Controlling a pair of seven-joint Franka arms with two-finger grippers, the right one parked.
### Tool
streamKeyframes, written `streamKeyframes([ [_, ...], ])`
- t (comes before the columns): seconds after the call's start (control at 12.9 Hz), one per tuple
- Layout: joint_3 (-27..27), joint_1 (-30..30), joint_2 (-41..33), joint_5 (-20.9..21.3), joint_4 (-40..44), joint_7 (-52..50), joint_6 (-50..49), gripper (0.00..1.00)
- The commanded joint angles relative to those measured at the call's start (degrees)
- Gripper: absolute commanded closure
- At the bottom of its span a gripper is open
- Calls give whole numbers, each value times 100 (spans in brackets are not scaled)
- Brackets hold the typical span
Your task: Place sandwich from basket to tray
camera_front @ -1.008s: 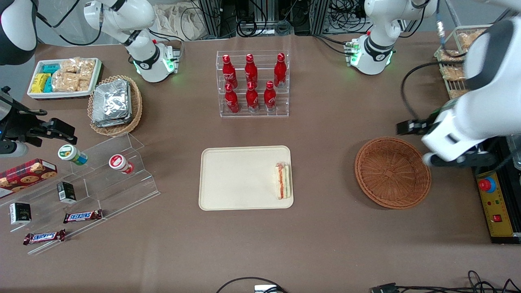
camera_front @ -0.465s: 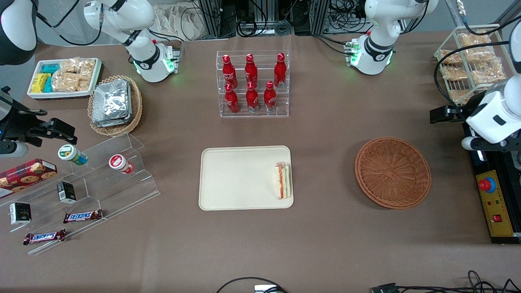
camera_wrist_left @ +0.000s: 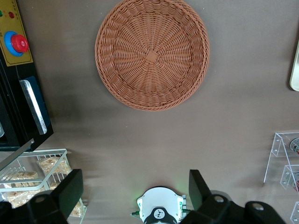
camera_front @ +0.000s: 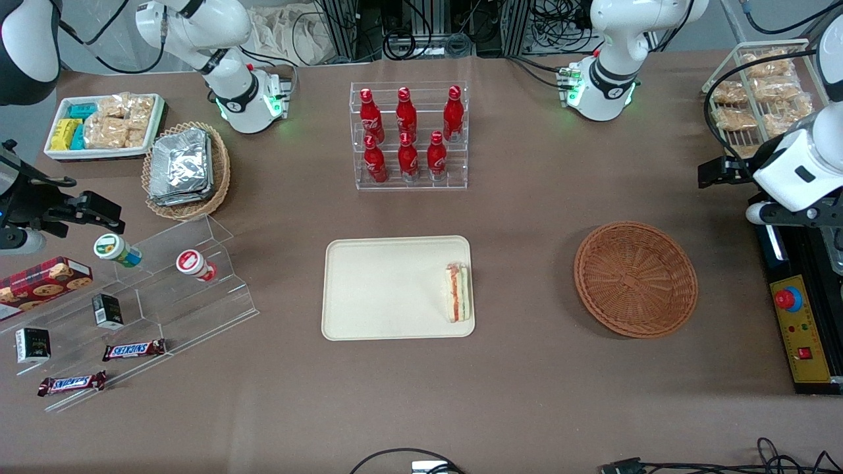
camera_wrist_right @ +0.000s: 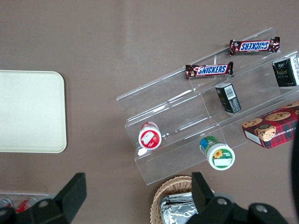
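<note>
The sandwich (camera_front: 458,291) lies on the cream tray (camera_front: 388,289), at the tray's end nearest the basket, with its red, orange and green layers showing. The reddish-brown wicker basket (camera_front: 635,278) holds nothing; it also shows in the left wrist view (camera_wrist_left: 152,53). My left gripper (camera_front: 784,210) hangs high at the working arm's end of the table, beside the basket and farther from the front camera than it. Its fingers (camera_wrist_left: 70,191) stand wide apart with nothing between them. The gripper (camera_wrist_left: 135,191) is open and empty.
A clear rack of red bottles (camera_front: 408,135) stands farther from the front camera than the tray. A wire rack of bagged snacks (camera_front: 757,99) and a control box with a red button (camera_front: 788,298) sit by the working arm. A clear stepped shelf (camera_front: 164,289) with small goods lies toward the parked arm's end.
My left gripper has pulled away from the basket's edge toward the working arm's end of the table, and has hardly moved in the last half second. The sandwich, tray and basket have not moved.
</note>
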Motion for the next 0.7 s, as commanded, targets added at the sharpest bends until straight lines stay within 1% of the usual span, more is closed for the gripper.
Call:
streamKeyframes([
  [0.0, -55, 79, -158, 50, -169, 100, 111, 0],
  [0.62, -55, 79, -289, 68, -213, 100, 164, 0],
])
